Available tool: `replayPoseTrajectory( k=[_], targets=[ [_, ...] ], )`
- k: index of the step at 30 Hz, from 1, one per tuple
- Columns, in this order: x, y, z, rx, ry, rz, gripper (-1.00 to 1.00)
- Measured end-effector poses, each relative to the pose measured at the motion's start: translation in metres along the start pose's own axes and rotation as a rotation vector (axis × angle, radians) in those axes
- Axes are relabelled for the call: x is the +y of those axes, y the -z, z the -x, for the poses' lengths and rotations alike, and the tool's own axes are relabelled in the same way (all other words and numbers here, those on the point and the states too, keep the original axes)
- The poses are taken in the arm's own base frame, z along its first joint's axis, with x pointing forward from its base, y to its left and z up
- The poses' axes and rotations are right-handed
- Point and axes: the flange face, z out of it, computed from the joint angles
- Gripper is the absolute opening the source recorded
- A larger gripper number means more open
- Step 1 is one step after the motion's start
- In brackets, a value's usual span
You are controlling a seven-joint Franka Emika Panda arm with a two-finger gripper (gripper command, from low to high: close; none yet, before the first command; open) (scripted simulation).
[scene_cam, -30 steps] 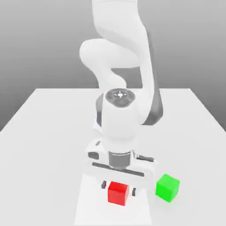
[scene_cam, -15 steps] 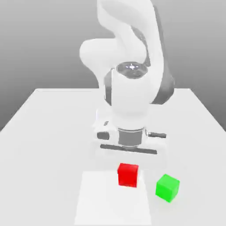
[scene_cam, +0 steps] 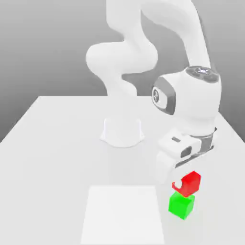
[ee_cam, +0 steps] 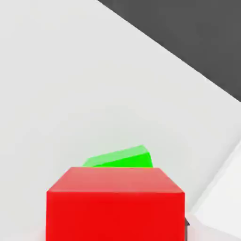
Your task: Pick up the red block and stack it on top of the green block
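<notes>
1. the gripper (scene_cam: 185,183) is closed on the red block (scene_cam: 190,183), its jaws parted by the block's width.
2. in the exterior view, the red block is above the green block (scene_cam: 181,206), toward the exterior view's right, and overlaps part of its top; whether the two touch, i cannot tell.
3. a pale finger (scene_cam: 178,183) covers part of the red block, on the side toward the exterior view's left.
4. in the hand view the red block is close to the camera and hides part of the green block; the two are turned differently.
5. the green block sits on the pale worktop (scene_cam: 52,191).
6. a small mark on the arm's round cap (scene_cam: 203,72) is too small to read.
7. a flat white square (scene_cam: 123,215) lies on the worktop, just beside the green block, toward the exterior view's left.
8. the arm's base (scene_cam: 122,131) stands farther back, well apart from both blocks.
</notes>
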Motion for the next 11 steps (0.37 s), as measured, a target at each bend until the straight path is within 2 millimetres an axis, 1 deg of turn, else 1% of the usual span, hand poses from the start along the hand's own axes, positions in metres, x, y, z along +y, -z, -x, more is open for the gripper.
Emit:
replayPoseTrajectory(
  k=[4,5,6,8,11],
  targets=[
    [0.0,0.0,0.0,0.0,0.0,0.0,1.0],
    [0.0,-0.005,0.0,0.0,0.0,0.0,1.0],
    [0.0,-0.002,0.0,0.0,-0.001,0.0,1.0],
    [0.0,0.015,-0.001,0.001,-0.001,0.0,1.0],
    [0.0,0.048,0.0,0.001,0.002,0.0,1.0]
  ],
)
